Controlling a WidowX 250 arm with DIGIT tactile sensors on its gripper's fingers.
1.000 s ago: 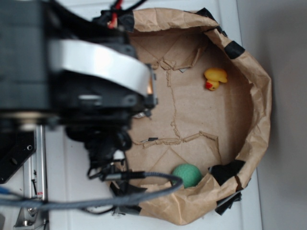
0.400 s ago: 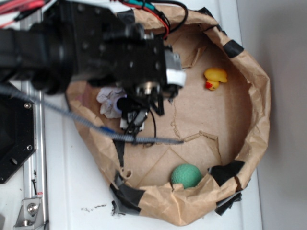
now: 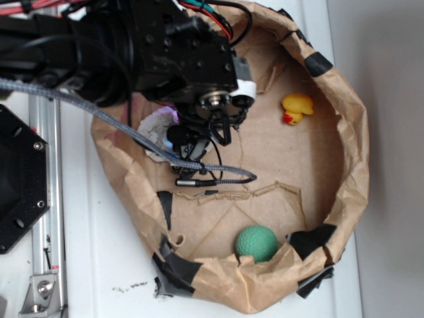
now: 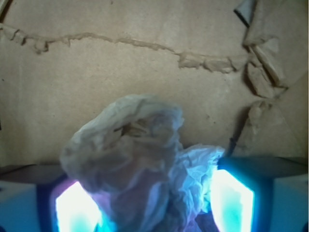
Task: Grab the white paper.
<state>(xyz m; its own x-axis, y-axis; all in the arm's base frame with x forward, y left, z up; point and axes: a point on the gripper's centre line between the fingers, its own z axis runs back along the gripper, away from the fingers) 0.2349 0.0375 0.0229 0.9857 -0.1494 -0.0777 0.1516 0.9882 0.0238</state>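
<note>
From the exterior view, the black arm reaches in from the upper left over the brown paper bag (image 3: 351, 165), which lies spread open like a shallow bowl on a white table (image 3: 99, 265). The gripper (image 3: 182, 136) is down at the bag's left side, and the white paper (image 3: 156, 129) shows only as a pale crumpled patch just left of it, mostly hidden under the arm and a braided cable (image 3: 199, 173). A yellow rubber duck (image 3: 296, 108) sits well apart toward the upper right of the bag floor, and a green ball (image 3: 257, 242) rests near the lower wall. Whether the fingers are closed cannot be told here.

The wrist view shows what the other hides: the white paper (image 4: 140, 169) fills the space between the two glowing fingers (image 4: 231, 200), which press against its sides, so the gripper (image 4: 147, 203) is clenched on the wad. Behind it is the bag's creased brown floor.
</note>
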